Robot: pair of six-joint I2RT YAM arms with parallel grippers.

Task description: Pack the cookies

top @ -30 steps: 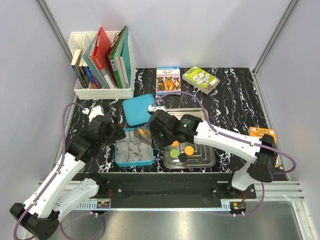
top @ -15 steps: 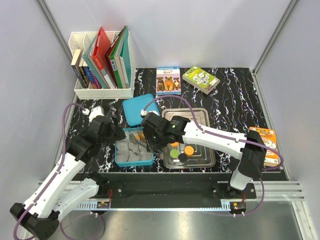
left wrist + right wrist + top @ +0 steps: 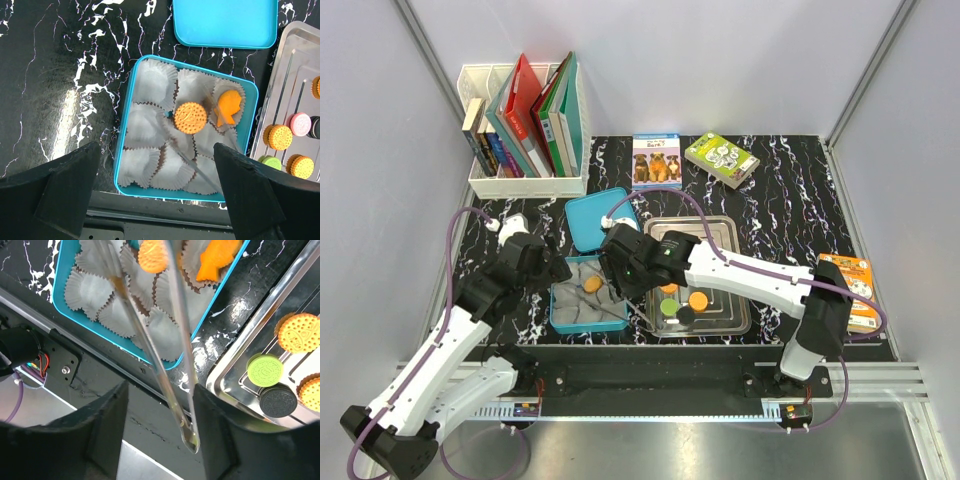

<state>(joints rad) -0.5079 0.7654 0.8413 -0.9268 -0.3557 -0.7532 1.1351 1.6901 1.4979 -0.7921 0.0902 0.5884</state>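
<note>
A blue tin (image 3: pixel 127 100) lined with white paper cups holds a round orange cookie (image 3: pixel 190 117) and a fish-shaped orange one (image 3: pixel 227 107). More cookies lie on the steel tray (image 3: pixel 705 325): orange (image 3: pixel 300 332), green (image 3: pixel 265 370), black (image 3: pixel 277 400) and pink (image 3: pixel 300 123). My right gripper (image 3: pixel 160 400) holds clear tongs (image 3: pixel 175 340). Their arms are spread and empty and reach over the tin beside the round cookie (image 3: pixel 592 285). The tong tips run out of the right wrist view. My left gripper (image 3: pixel 157 160) hangs open over the tin's left edge with nothing in it.
The tin's blue lid (image 3: pixel 592 222) lies just behind the tin. A white rack of books (image 3: pixel 525 125) stands at the back left. Two card boxes (image 3: pixel 656 160) (image 3: pixel 721 158) lie at the back, and an orange booklet (image 3: pixel 850 285) lies at the right edge.
The right arm carried a round orange cookie in the tongs over the tin. The tongs have spread and the cookie now lies in a paper cup. The left arm has not moved.
</note>
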